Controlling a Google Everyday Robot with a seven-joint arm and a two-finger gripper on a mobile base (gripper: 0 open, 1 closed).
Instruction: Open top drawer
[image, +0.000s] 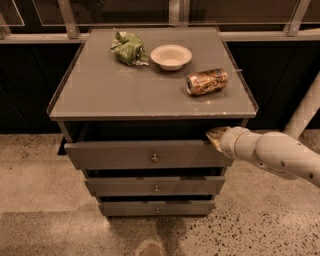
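The top drawer (125, 155) is the widest of three dark grey drawers under a grey table top. It stands pulled out a little, with a dark gap above its front panel, and has a small round metal knob (154, 158) at its centre. My gripper (216, 137) comes in from the right on a white arm and sits at the drawer's upper right corner, against the top edge of the front panel.
On the table top (105, 95) lie a crumpled green bag (128, 47), a white bowl (171, 56) and a brown can (206, 82) on its side. The middle drawer (155, 186) and bottom drawer (157, 208) sit below. Speckled floor surrounds the cabinet; railings stand behind.
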